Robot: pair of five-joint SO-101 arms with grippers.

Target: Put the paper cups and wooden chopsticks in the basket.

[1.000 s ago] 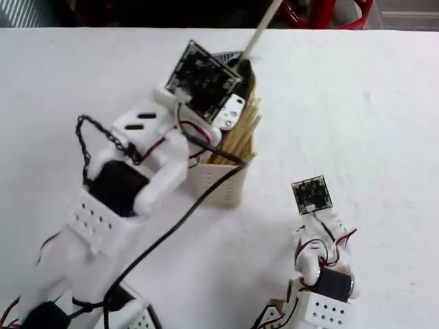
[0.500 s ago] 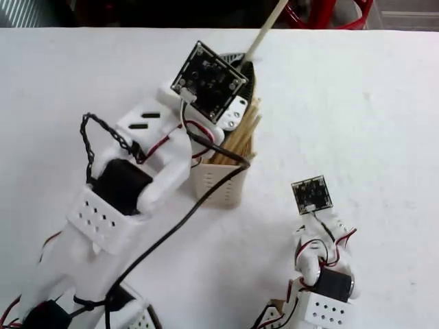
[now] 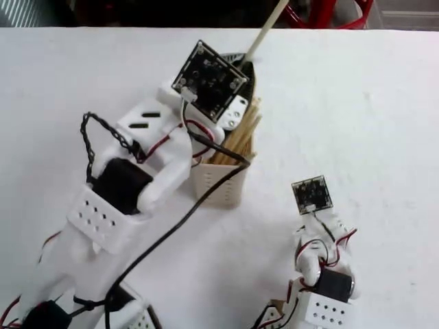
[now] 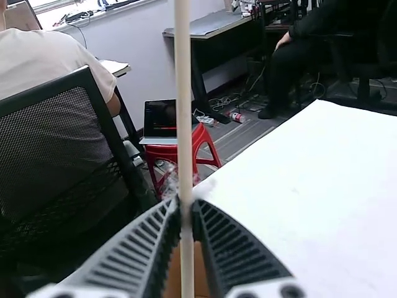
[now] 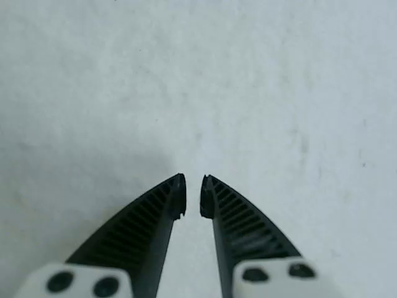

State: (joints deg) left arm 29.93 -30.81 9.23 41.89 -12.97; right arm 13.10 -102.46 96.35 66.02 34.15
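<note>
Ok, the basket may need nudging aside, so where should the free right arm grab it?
Probably the thin upright near wall of the basket, pinched over its top rim from above, on the side toward the right gripper. The left gripper, shut on a chopstick, and the chopsticks inside crowd the far side.

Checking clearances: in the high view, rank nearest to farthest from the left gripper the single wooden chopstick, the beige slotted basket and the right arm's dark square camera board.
1. Single wooden chopstick: clamped in the left gripper.
2. Beige slotted basket: just below it.
3. Dark square camera board: on the right arm.
</note>
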